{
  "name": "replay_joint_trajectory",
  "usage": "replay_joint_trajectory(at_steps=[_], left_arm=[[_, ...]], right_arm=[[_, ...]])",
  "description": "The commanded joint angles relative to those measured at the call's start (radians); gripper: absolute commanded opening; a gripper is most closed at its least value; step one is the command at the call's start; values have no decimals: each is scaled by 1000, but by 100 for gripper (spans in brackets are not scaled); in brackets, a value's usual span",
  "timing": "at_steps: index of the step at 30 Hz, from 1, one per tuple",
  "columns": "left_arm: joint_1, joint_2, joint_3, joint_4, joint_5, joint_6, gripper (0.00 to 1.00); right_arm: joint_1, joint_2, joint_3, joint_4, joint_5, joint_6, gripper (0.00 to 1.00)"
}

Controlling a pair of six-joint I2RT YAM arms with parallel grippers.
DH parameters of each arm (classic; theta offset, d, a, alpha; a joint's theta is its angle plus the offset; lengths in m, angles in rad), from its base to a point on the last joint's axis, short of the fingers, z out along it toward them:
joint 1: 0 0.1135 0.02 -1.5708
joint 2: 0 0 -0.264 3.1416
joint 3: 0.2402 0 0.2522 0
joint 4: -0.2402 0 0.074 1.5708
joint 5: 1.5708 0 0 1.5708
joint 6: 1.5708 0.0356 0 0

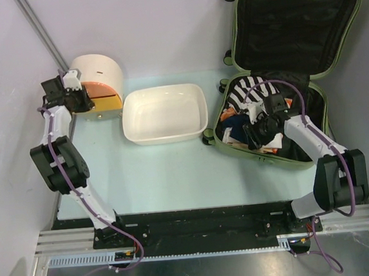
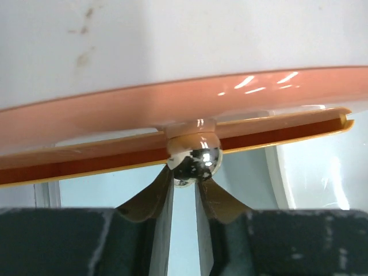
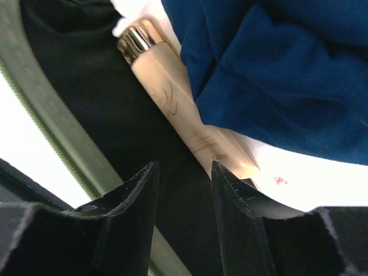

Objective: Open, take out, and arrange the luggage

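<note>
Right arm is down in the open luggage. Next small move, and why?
Probably nudge the right gripper sideways until the cream tube lies between its fingers, ready to close. Its jaws stand open over bare black lining of the luggage, and the tube's end sits behind one finger, not in the gap.

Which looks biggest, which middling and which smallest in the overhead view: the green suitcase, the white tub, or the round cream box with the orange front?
1. Green suitcase, lying open: by far the largest.
2. White tub.
3. Round cream box: clearly the smallest.
</note>
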Motion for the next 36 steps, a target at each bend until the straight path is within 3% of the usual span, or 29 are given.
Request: replay_joint_trajectory(at_steps=[1,2,3,6,9,11,14,17,18,23,28,36], left_arm=[[-18,-7,50,39,40,-18,28],[-19,-15,44,39,49,-16,31],[-19,-25,38,39,58,-16,33],[-19,-73,8,40,66,-13,41],[-21,-130,-22,39,80,-2,44],[-19,-168,-39,39,80,1,44],[-19,-218,-55,39,89,1,45],[-19,-278,-73,39,138,1,45],[-21,-294,-79,39,155,11,45],[-28,-384,-125,39,269,44,47],[-80,-484,-220,34,307,96,49],[-281,-541,-318,13,293,239,50]], right_arm=[[10,56,-15,41,48,-70,49],[10,69,-15,47,40,-85,52],[11,101,-18,53,34,-94,63],[13,162,-30,82,-15,-139,81],[19,216,-49,157,-22,-153,87],[21,277,-50,214,-4,-154,83],[10,345,-55,289,42,-148,67],[-21,375,-40,335,79,-96,47],[-25,368,-40,343,65,-97,35],[-61,216,-24,331,-87,-36,1],[-145,112,-4,389,-202,59,0],[-220,95,29,444,-263,96,0]])
